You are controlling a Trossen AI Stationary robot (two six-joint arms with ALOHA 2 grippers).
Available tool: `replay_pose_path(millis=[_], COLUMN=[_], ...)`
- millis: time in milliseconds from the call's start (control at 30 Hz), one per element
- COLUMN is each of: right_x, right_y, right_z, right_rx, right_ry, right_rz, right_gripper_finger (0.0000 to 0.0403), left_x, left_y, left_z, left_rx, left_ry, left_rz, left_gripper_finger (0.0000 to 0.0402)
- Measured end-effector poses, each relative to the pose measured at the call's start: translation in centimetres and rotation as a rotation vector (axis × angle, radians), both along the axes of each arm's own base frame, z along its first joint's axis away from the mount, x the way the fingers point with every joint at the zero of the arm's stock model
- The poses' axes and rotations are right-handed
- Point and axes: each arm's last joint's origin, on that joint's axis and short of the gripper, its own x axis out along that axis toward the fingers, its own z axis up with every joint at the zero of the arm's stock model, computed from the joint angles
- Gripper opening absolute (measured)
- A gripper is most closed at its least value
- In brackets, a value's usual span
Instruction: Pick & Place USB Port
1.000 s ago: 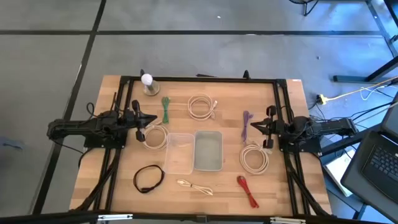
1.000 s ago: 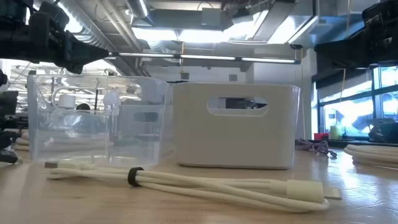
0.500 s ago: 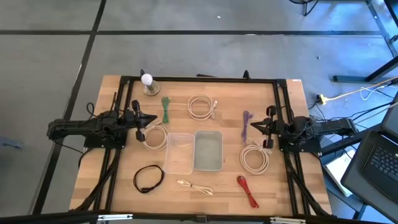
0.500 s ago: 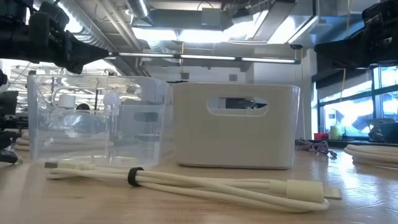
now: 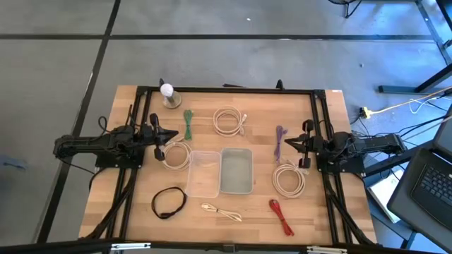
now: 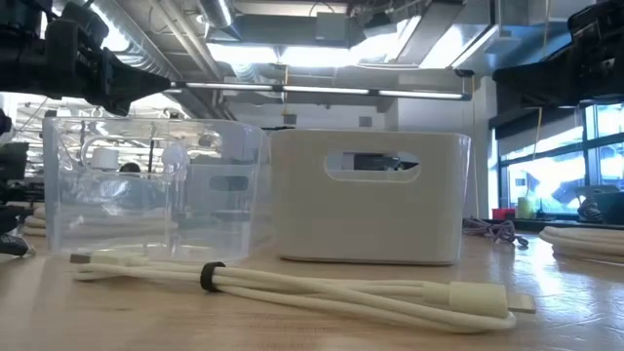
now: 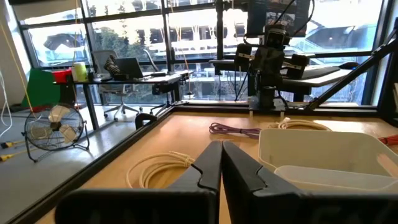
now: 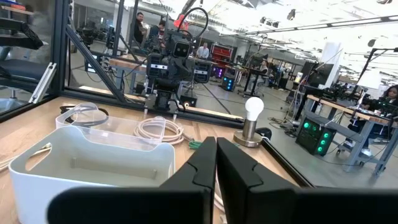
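Several bundled USB cables lie flat on the wooden table: green (image 5: pixel 188 125), a white coil (image 5: pixel 229 121), purple (image 5: pixel 280 141), a white coil (image 5: pixel 176 155) by the left arm, another white coil (image 5: pixel 288 180) by the right arm, black (image 5: pixel 168 202), cream (image 5: pixel 221 211) (image 6: pixel 292 283) and red (image 5: pixel 280 215). A clear bin (image 5: pixel 203 173) and a white bin (image 5: pixel 236 171) stand side by side mid-table. My left gripper (image 5: pixel 174 135) (image 7: pixel 221 158) hovers shut at the left, pointing level toward the middle. My right gripper (image 5: pixel 284 144) (image 8: pixel 216 155) hovers shut at the right, facing it.
A light bulb on a round stand (image 5: pixel 167 94) sits at the far left corner. A black frame (image 5: pixel 226 89) runs around the table's edges. The bins (image 6: pixel 369 195) rise between the two arms. Bare wood shows along the near edge.
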Motion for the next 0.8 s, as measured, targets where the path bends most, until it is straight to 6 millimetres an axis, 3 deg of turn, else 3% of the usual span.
replay_pose_path(millis=[600, 800], right_x=[0.0, -0.2], right_y=[0.0, 0.1], right_z=[0.1, 1.2], right_rx=[0.066, 0.119], right_ry=[-0.013, -0.134], right_rz=[0.018, 0.074], right_gripper_finger=[0.0017, 0.0017], left_x=[0.0, 0.0], left_y=[0.0, 0.0], left_z=[0.0, 0.0], left_rx=[0.000, 0.000], left_ry=[0.001, 0.000], left_rz=[0.000, 0.000], left_gripper_finger=[0.0007, 0.0004])
